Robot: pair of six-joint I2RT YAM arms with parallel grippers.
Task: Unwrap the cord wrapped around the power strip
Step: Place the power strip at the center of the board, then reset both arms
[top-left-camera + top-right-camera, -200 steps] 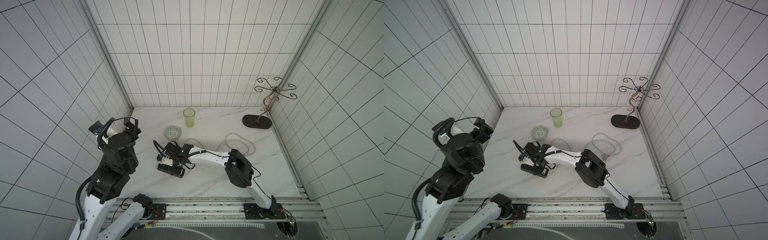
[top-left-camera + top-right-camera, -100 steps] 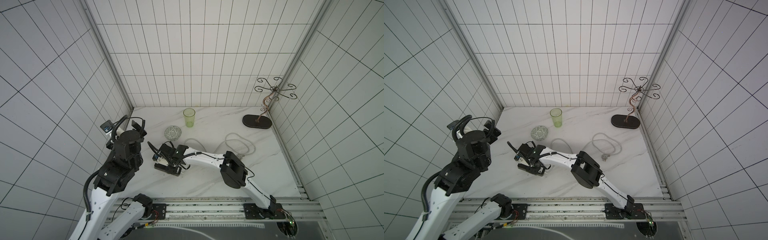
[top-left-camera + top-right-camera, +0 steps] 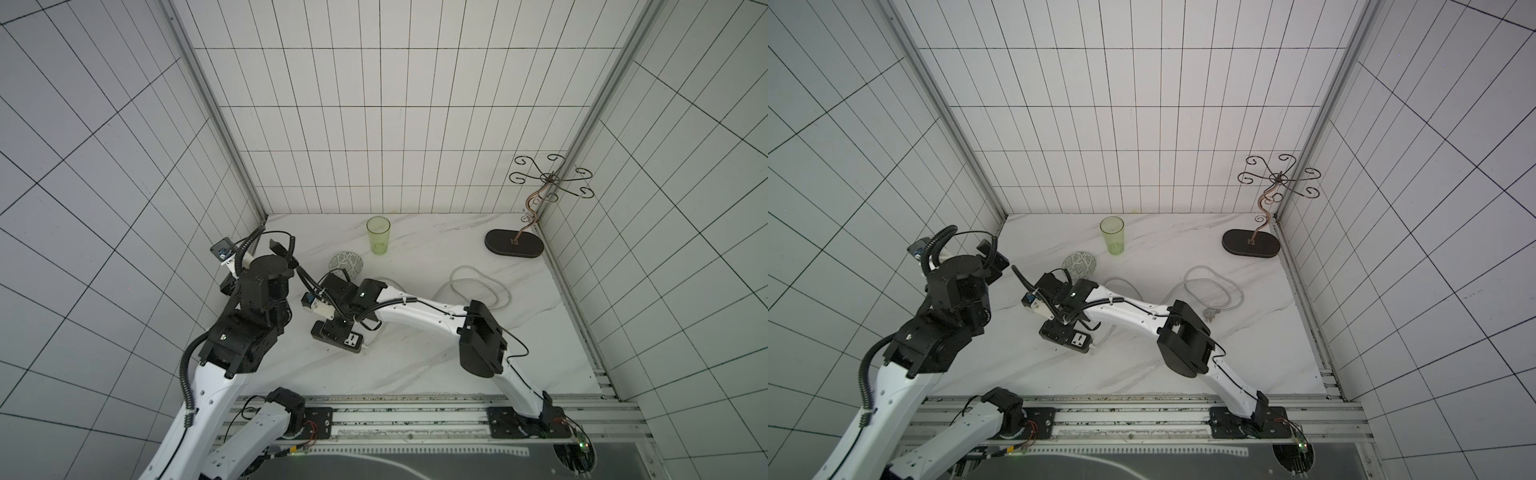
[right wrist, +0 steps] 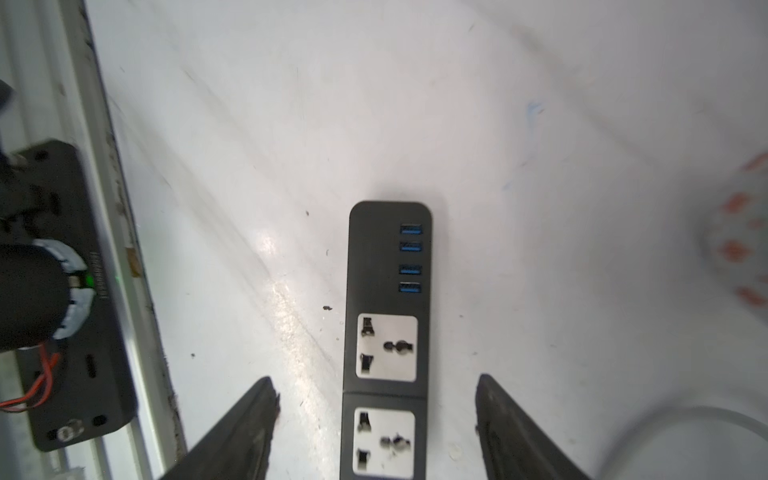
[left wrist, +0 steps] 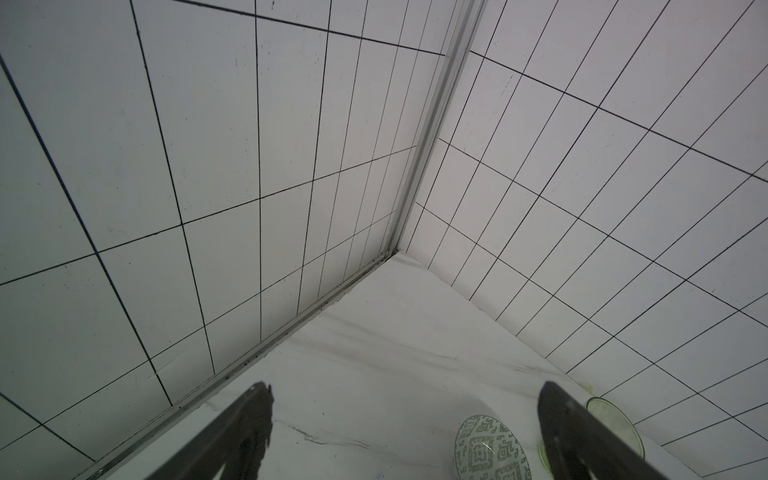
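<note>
Fingers (image 4: 249,424) of the right gripper (image 4: 376,384) stand spread wide on either side of the power strip (image 4: 386,257), clear of both its long edges and gripping nothing, as the right wrist view shows.

On the marbled bench (image 3: 415,365), the right arm reaches low over the power strip, while the left arm stands raised beside it, toward the tiled corner. The left gripper (image 5: 405,390) hangs in the air, well apart from the power strip. Its fingers (image 5: 232,436) are fully parted and empty.

The cord (image 3: 478,286) lies in slack loops flat on the bench, well apart from the power strip on the side away from the left arm. One strand trails back under the right arm to the strip's end.

The power strip itself lies flat with its sockets facing up in both top views (image 3: 336,336) (image 3: 1065,337). No turn of cord crosses the part of its face seen from the right wrist. The end where the cord joins is out of that view.

The small grey plug (image 3: 1209,314) rests on the bench at the edge of the loops, far from the power strip.

Judging by this, the unwrapping looks all but done. At most, the loops remain to be drawn out and both arms pulled clear.
</note>
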